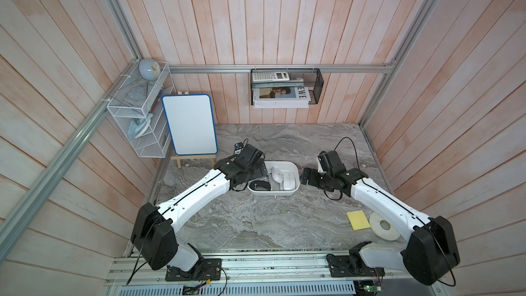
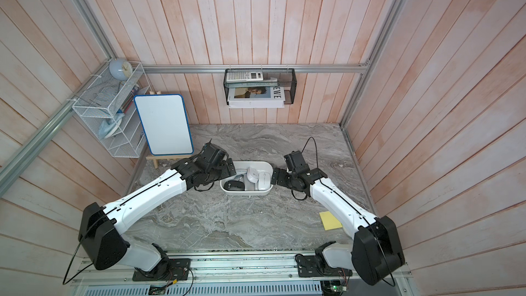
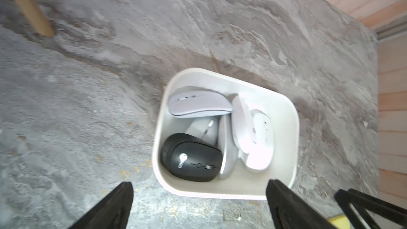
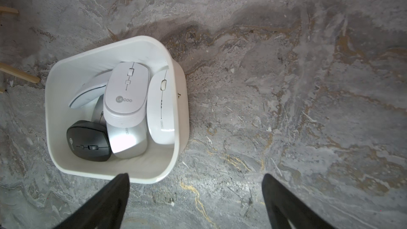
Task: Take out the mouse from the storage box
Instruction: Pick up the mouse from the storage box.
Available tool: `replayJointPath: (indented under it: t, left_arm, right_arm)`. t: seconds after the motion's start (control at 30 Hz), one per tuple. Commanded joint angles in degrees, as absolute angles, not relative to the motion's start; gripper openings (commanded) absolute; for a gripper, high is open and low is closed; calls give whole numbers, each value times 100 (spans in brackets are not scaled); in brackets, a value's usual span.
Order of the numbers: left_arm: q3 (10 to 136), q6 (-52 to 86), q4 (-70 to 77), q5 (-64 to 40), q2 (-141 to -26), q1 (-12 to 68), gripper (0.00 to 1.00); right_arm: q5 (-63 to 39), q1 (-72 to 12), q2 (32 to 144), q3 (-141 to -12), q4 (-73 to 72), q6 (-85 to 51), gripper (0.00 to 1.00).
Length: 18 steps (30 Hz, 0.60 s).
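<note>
The storage box (image 4: 182, 106) sits on the marble surface (image 4: 286, 84) between the two end effectors, holding several mice. Ahead of the left end effector (image 3: 199, 203), fingers spread and empty, lies a black mouse (image 3: 191, 157). Ahead of the right end effector (image 4: 196, 197), also spread and empty, a white mouse (image 4: 126, 93) reads "Lecoo".

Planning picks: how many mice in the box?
6, all in the box: black mouse, silver mouse beside it, branded mouse atop that, white mouse along the wall, slim mouse behind, grey mouse half buried. More may hide.
</note>
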State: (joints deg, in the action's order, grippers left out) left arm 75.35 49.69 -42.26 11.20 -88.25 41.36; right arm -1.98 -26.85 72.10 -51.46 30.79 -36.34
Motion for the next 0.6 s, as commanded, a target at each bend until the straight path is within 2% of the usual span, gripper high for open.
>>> replayJointPath:
  t: [0.0,0.27,0.57]
  left_arm:
    - [8066,5099,-4456,1002,-9376,4368,100]
    - [9230,5217,-4632,709,-10723,4531,94]
    - [9596,5282,-4436,652,-11364,4562,88]
  right_arm:
    - [-7,-2742,6760,-4845,3349,-3662,98]
    - [100,-2756,5933,-4334,3501,-3661,98]
    - [187,-2751,5370,-3787,3270,-3700,98]
